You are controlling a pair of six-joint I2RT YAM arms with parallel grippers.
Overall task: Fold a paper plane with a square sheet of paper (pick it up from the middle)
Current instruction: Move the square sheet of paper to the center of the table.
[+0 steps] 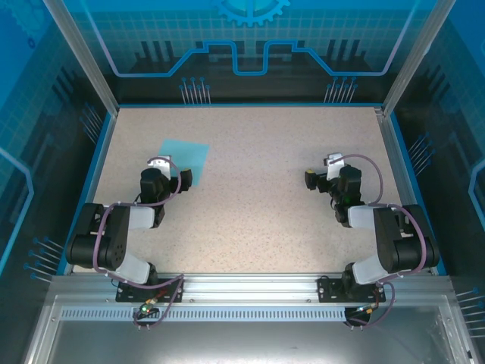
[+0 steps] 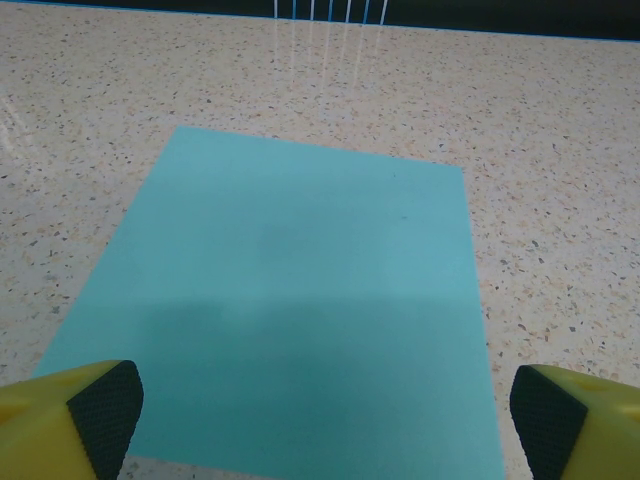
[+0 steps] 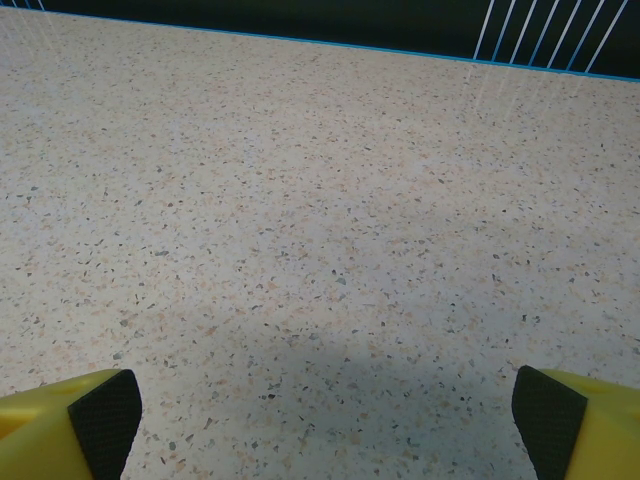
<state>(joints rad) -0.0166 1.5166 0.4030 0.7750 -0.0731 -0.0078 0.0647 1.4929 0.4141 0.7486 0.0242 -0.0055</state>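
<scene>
The square sheet of paper lies flat and unfolded on the speckled table, left of centre toward the back. In the left wrist view the sheet of paper spreads just ahead of my left gripper, whose yellow, black-padded fingers stand wide open above its near edge, holding nothing. From above, the left gripper sits at the sheet's near edge. My right gripper is open too, over bare table on the right side, far from the paper.
Blue-edged enclosure walls ring the table. Thin white and blue lines are printed on the back wall and sides. An aluminium rail with both arm bases runs along the near edge.
</scene>
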